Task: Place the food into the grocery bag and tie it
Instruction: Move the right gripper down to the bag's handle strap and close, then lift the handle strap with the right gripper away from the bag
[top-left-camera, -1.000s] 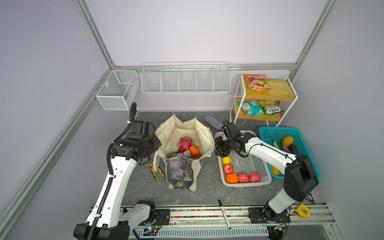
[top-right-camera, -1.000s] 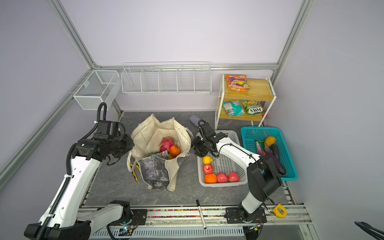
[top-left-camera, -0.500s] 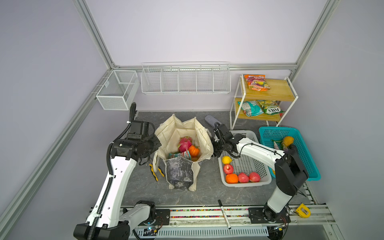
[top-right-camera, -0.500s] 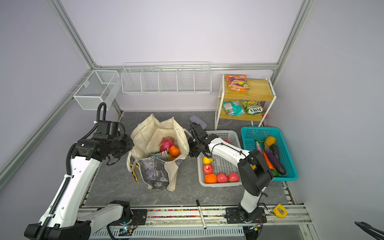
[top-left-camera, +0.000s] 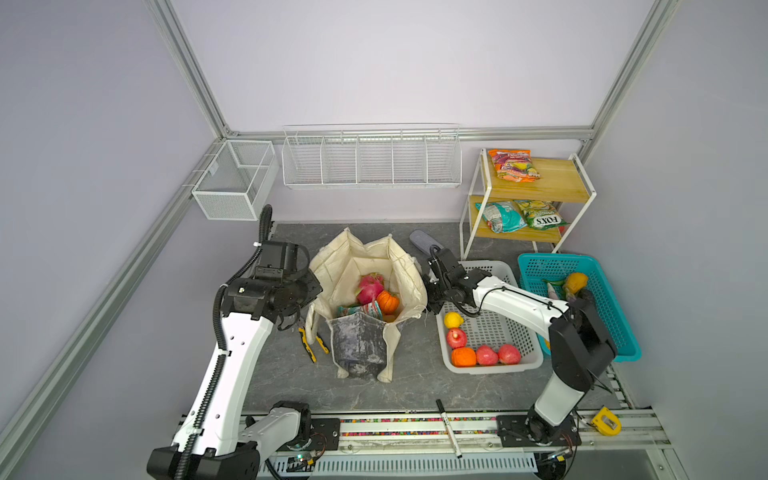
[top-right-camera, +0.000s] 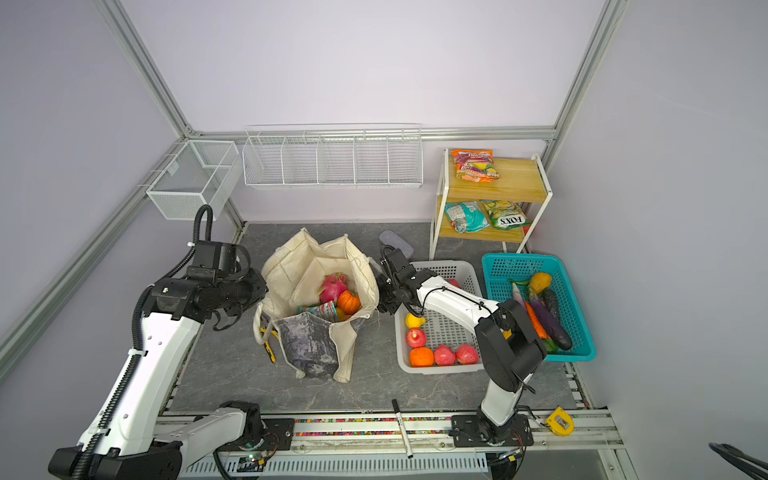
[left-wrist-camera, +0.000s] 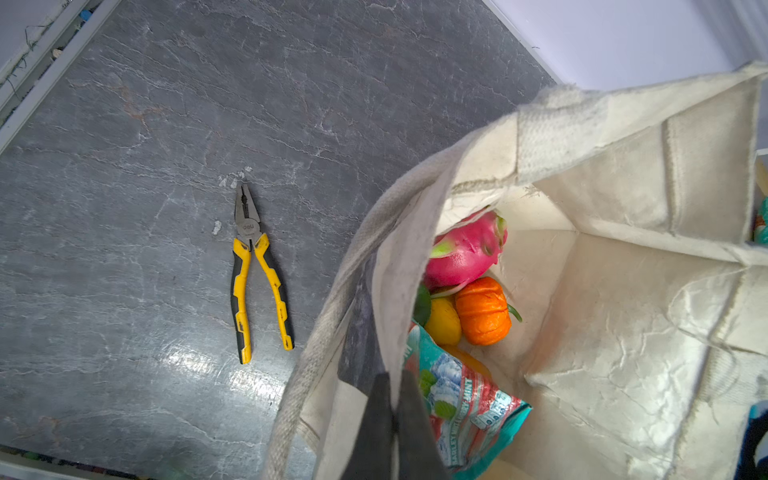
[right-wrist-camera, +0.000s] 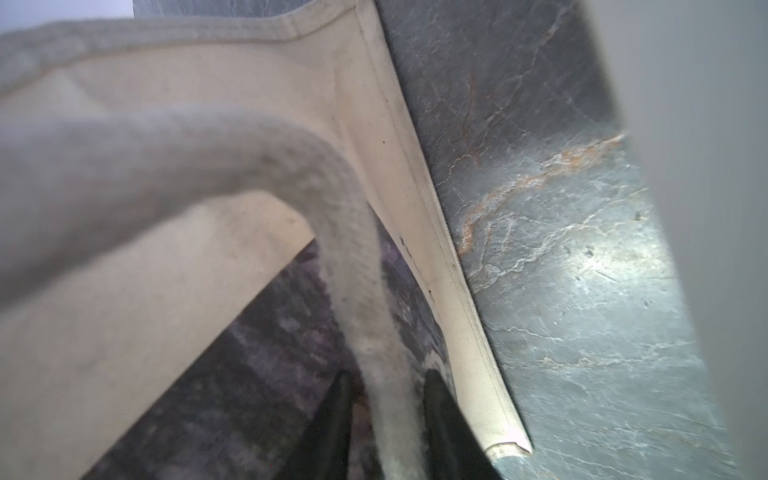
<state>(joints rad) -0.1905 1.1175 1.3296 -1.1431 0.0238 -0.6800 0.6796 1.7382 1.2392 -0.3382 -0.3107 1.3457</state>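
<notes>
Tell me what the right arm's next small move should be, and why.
Probably close the right gripper fully on the cream handle. The handle runs between its jaws with slight gaps showing either side, so it looks lined up but not yet pinched. The left gripper is shut on the rim of the grocery bag, steadying it.

My left arm (top-left-camera: 239, 353) rises from its base and bends inward at the wrist. My left gripper (left-wrist-camera: 392, 388) is pinched closed on the grocery bag (left-wrist-camera: 615, 199) rim. My right arm (top-left-camera: 515, 305) stretches low across toward it. My right gripper (right-wrist-camera: 387, 376) straddles a bag handle (right-wrist-camera: 291, 162), jaws narrowly apart.
</notes>
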